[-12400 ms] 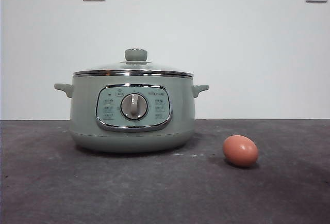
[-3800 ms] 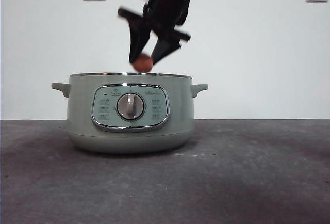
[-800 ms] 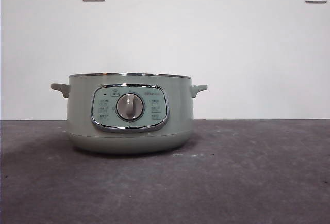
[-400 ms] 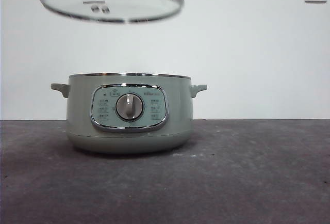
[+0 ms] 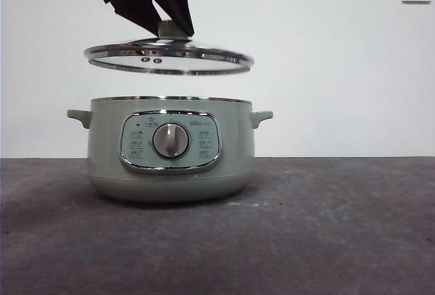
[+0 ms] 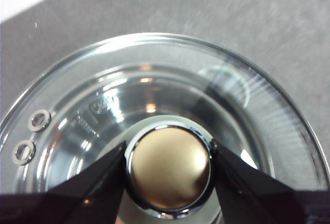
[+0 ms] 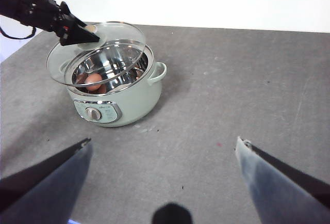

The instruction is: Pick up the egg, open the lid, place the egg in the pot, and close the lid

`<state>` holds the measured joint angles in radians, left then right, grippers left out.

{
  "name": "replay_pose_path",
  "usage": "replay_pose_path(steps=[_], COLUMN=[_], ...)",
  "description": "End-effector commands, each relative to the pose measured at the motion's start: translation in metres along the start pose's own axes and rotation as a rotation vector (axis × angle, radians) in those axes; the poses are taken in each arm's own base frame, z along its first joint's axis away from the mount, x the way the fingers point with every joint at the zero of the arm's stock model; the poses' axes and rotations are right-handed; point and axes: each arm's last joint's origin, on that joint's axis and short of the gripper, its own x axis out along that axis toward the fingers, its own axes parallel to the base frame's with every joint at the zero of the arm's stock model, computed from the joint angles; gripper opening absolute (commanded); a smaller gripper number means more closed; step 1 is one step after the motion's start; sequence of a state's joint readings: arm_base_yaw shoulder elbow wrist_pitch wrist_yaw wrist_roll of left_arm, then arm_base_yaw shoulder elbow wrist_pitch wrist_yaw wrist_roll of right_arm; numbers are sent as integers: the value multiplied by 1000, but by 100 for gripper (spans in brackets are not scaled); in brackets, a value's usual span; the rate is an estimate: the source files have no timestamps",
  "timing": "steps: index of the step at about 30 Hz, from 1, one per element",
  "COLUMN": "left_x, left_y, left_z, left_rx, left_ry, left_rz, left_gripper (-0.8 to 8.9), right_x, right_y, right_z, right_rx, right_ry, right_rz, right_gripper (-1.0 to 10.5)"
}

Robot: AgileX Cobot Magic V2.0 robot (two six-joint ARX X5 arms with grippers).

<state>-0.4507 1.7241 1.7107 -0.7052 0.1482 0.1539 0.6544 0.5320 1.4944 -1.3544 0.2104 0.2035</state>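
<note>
The lid [image 5: 168, 58] hangs level just above the pot [image 5: 170, 149], which stands on our dark grey bench [image 5: 326, 240] before a white wall. Our left gripper [image 6: 167, 167] pinches its knob from above. The egg [image 7: 93, 81] seems to lie inside. Our right gripper [image 7: 164, 154] waits well apart, spread wide.

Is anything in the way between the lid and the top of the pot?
Nothing visible. The lid, held by its knob in the left gripper, hangs above the pot; only the egg lies inside.
</note>
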Motion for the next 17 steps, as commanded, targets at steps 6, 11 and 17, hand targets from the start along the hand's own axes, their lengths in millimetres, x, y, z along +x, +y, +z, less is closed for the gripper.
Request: replay_pose_path(steps=[6,11,17], left_x=[22,31,34], left_y=[6,11,18], left_z=[1,-3,-6], left_rx=[13,2,-10], left_ry=[-19,3,14], left_rz=[2,6,15], left_gripper=[-7,-7,-7], right_x=[0,0,0], right_y=[-1,-1,-1], right_z=[-4,-4,-4], right_rx=[7,7,7], right_ry=[26,26,24], right_rz=[-13,-13,-23], right_gripper=[472,472,471])
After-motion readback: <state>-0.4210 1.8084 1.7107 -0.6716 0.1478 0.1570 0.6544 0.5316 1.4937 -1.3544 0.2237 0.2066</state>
